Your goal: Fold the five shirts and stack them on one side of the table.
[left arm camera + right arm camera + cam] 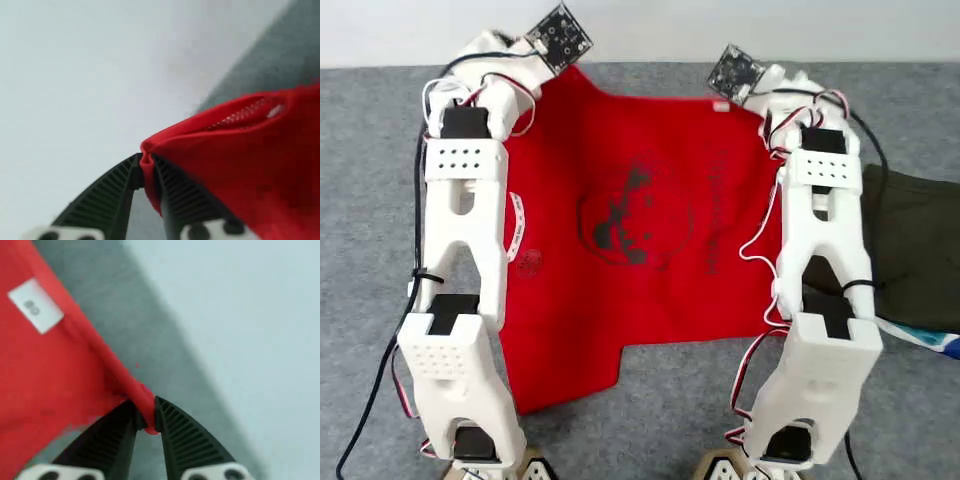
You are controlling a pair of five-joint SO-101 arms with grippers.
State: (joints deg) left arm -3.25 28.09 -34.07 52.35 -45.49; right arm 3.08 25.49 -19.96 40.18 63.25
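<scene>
High view: a red shirt (pixel 620 250) with a dark print on its chest lies spread on the grey surface (pixel 700 400) between the two white arms, its far edge close to the white wall (pixel 640 30). The left arm (pixel 465 200) stretches along one side of it and the right arm (pixel 820 220) along the other, both wrists out at the shirt's far corners. A dark green garment (pixel 915 250) lies at the right side of the surface, partly under the right arm. Left wrist view: the left tool (pixel 147 172) is closed narrow on a pinched fold at the red shirt's edge, and the cloth rises from there in a ridge. Right wrist view: the right tool (pixel 146 417) is likewise clamped on the red shirt's edge, near a white label (pixel 36 305), with grey surface and pale wall beyond.
</scene>
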